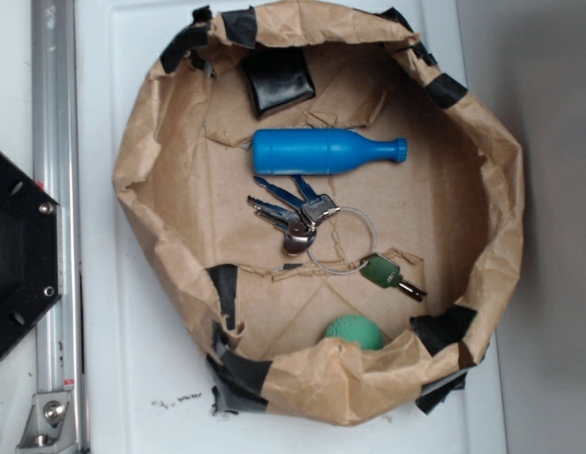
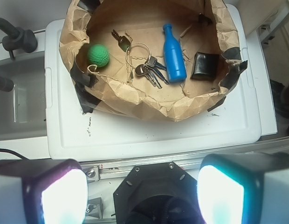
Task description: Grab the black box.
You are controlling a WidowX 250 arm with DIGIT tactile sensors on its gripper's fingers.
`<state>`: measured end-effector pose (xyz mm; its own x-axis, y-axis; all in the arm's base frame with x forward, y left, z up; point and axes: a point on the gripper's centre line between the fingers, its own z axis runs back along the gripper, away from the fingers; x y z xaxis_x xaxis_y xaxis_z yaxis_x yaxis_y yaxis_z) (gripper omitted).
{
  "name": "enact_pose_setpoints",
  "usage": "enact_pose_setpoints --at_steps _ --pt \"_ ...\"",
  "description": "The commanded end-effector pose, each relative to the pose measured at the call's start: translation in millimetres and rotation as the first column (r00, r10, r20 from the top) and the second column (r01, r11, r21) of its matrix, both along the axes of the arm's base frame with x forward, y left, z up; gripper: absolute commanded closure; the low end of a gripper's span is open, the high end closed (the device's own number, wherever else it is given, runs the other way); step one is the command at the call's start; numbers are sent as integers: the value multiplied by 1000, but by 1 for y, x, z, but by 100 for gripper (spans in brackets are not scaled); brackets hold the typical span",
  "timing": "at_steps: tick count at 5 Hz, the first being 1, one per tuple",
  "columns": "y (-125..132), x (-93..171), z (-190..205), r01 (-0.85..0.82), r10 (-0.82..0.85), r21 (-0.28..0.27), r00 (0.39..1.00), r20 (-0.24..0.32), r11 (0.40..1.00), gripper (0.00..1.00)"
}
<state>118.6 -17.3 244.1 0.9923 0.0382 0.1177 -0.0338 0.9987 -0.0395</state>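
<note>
End effector (image 2: 142,191) spread wide, empty, well apart from the black box (image 2: 205,66) beside the blue bottle (image 2: 173,55).

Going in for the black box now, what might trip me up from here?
The black box sits tight against the bin's crumpled paper wall, so a finger could snag the paper. The blue bottle lies close beside it and could get knocked or rolled. The open gripper is well outside the bin and must clear the raised rim.
</note>
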Motion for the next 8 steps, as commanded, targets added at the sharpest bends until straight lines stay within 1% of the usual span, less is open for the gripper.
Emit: enact_pose_setpoints --at_steps 1,2,3,4,5,6,7,8 --pt "0 0 0 0 0 0 1000 0 1000 0" --pt "3 34 -4 -76 76 4 997 -21 997 0" --pt "6 72 -13 -158 159 32 987 -35 987 0" --pt "8 101 -23 -309 309 18 951 -27 951 0" --pt "6 128 -41 -532 533 -59 846 -15 844 0" --pt "6 140 -63 -725 725 -21 688 33 688 0" --pt "24 130 -86 -871 871 49 490 40 488 0" --pt "36 115 -98 -959 962 123 264 70 255 0"
